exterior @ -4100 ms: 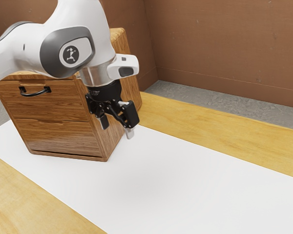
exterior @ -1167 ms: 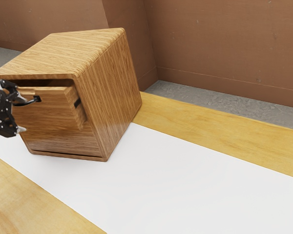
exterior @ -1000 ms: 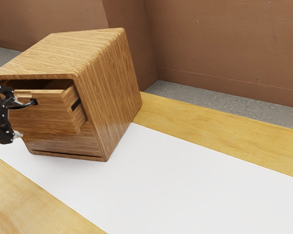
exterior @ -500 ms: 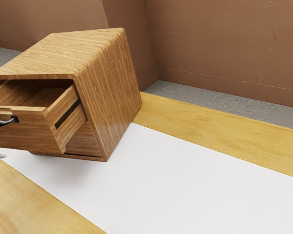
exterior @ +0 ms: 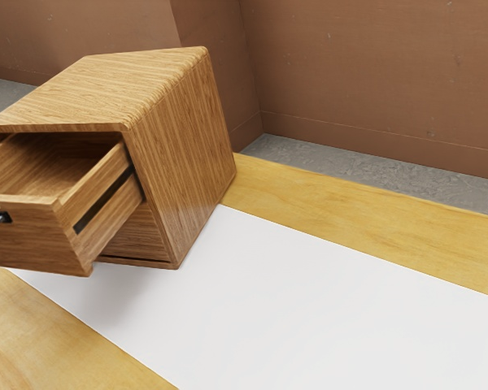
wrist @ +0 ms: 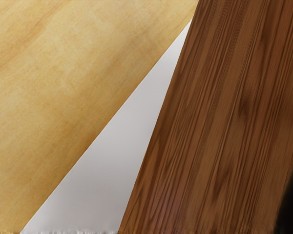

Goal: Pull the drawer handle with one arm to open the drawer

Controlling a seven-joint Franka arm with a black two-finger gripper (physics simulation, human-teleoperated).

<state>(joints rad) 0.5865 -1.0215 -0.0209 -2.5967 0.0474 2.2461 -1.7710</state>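
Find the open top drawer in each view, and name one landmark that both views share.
Exterior view: the drawer juts from the cabinet at the exterior view's left, pulled well out.
Wrist view: the dark wood-grain panel close under the hand is likely the drawer's front.
Shared landmark: the white mat, which borders the drawer in both views.

Bright, even light; soft shadow beneath the open drawer (exterior: 41,219).
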